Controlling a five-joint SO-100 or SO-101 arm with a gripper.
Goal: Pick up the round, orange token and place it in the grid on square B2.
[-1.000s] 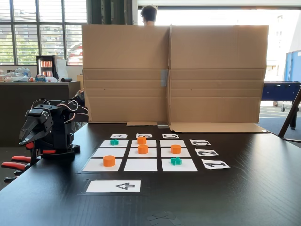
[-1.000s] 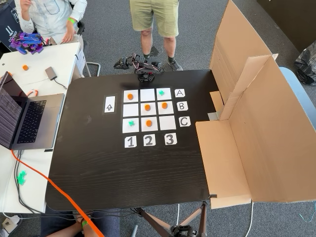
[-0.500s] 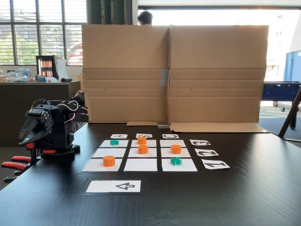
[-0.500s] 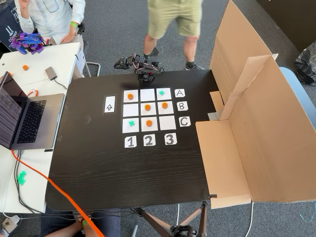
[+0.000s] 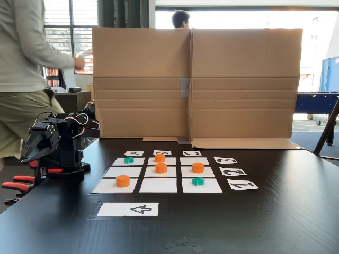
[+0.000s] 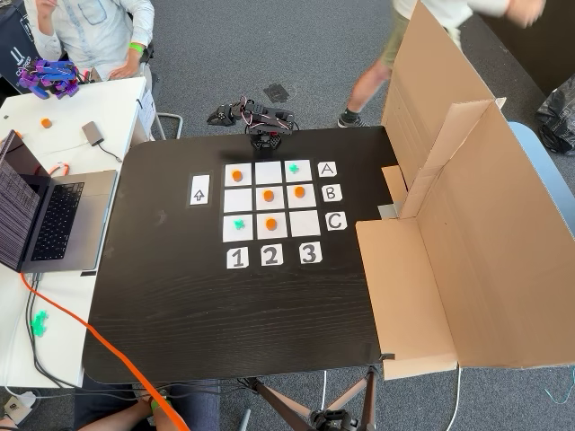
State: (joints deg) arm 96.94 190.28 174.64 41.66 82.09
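Tokens are sitting on the grid (image 6: 305, 223) of nine white squares on the black desk (image 6: 225, 314). The round, orange token (image 6: 268, 195) is sitting right on square B2 (image 5: 161, 172), the middle square of the grid. Three more orange tokens are sitting on other squares of the grid: one (image 6: 237, 176) in the corner of the grid nearest the arrow sheet (image 6: 199, 189), one (image 6: 299, 191) on the square just beside the B card (image 6: 330, 192), and one (image 6: 270, 224) on the square just above the 2 card (image 6: 270, 255) in the high fixed view. Two teal crosses are lying on the grid too, one (image 6: 294, 168) beside the A card (image 6: 327, 168) and one (image 6: 239, 224) above the 1 card (image 6: 236, 259).

The black robot arm (image 5: 55, 144) is sitting folded at the edge of the desk, apart from the grid. Its end effector (image 5: 29, 152) is pointing down, and I cannot tell if it is open or closed.

A cardboard wall (image 5: 196, 82) is standing at the far side of the grid in the low fixed view. A person in shorts (image 5: 21, 63) is walking past the arm.
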